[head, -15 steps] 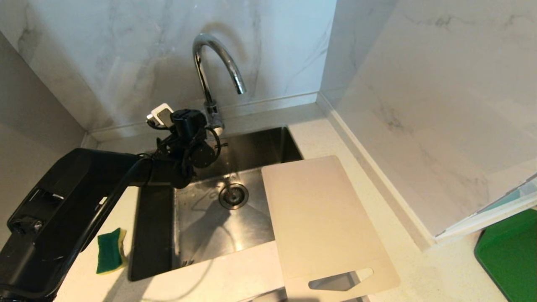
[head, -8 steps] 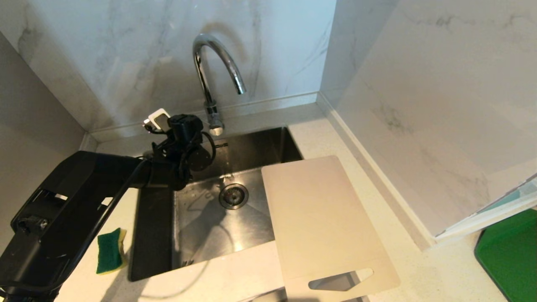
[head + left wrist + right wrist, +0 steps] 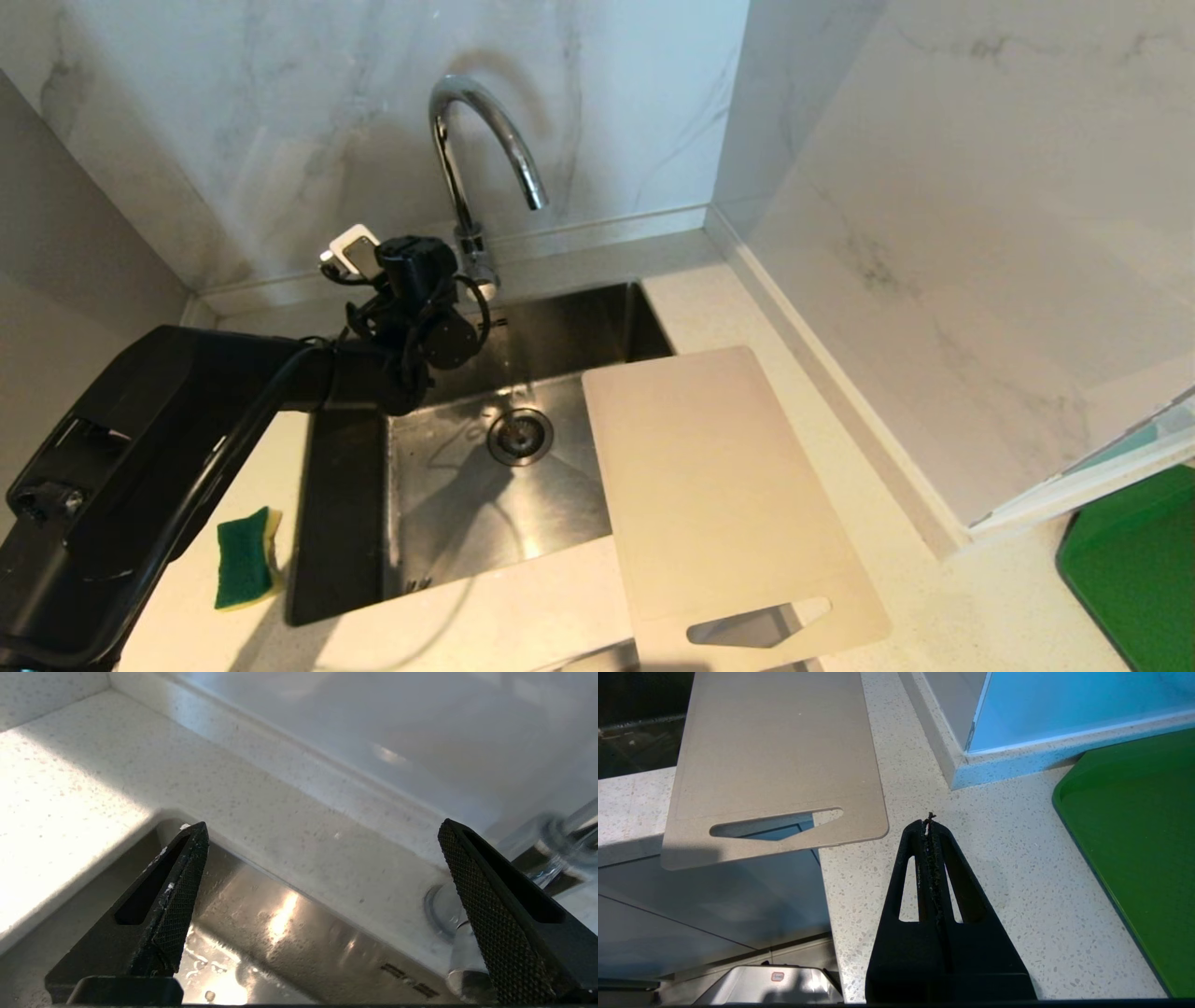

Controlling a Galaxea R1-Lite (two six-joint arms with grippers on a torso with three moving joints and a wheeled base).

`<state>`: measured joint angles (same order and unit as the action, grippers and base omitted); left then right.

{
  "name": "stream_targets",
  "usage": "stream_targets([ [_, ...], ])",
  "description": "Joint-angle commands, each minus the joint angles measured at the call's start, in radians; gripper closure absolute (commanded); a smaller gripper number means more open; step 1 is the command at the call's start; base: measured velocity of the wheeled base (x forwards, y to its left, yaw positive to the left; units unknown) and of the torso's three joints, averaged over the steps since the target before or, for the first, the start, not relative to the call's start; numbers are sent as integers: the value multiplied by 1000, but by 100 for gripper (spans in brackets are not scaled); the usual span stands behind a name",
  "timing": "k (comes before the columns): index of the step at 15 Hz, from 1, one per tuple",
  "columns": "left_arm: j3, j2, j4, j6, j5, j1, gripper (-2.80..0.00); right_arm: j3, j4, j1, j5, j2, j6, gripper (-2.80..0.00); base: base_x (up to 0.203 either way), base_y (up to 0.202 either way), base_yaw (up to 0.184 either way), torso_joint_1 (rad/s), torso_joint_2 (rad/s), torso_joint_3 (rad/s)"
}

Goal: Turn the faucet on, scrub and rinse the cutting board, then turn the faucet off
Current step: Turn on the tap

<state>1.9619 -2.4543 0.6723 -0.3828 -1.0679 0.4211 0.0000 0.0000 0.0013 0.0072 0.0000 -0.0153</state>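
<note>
Chrome faucet (image 3: 476, 149), off-white cutting board (image 3: 709, 485), green-and-yellow sponge (image 3: 245, 558), speckled white counter (image 3: 896, 523), grey-veined marble wall (image 3: 280, 121).

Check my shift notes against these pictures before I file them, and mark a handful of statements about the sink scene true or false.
1. The left gripper is open, beside the base of the faucet. True.
2. Water is running from the faucet. False: no stream shows at the spout.
3. The cutting board lies partly over the right side of the sink. True.
4. The sponge is held in the right gripper. False: it lies on the counter left of the sink; the right gripper is shut and empty.
5. The cutting board's handle slot is at the end nearest the faucet. False: it is at the near end.
</note>
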Motion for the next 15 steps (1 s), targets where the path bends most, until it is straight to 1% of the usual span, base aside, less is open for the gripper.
stream_targets([
  [1, 0, 18, 14, -5, -6, 10, -280, 0, 0, 0, 0, 0, 0, 0, 0, 0, 0, 0, 0, 0],
  [5, 0, 8, 41, -5, -24, 10, -280, 0, 0, 0, 0, 0, 0, 0, 0, 0, 0, 0, 0, 0],
  [9, 1, -9, 41, -3, -19, 4, -280, 0, 0, 0, 0, 0, -2, 0, 0, 0, 0, 0, 0, 0],
  [12, 2, -63, 41, -2, -11, -23, -280, 0, 0, 0, 1, 0, 0, 0, 0, 0, 0, 0, 0, 0],
  [14, 13, -80, 40, -1, -3, -51, -280, 0, 0, 0, 2, 0, 0, 0, 0, 0, 0, 0, 0, 0],
  [15, 12, -81, 39, -1, 0, -53, -280, 0, 0, 0, 2, 0, 0, 0, 0, 0, 0, 0, 0, 0],
])
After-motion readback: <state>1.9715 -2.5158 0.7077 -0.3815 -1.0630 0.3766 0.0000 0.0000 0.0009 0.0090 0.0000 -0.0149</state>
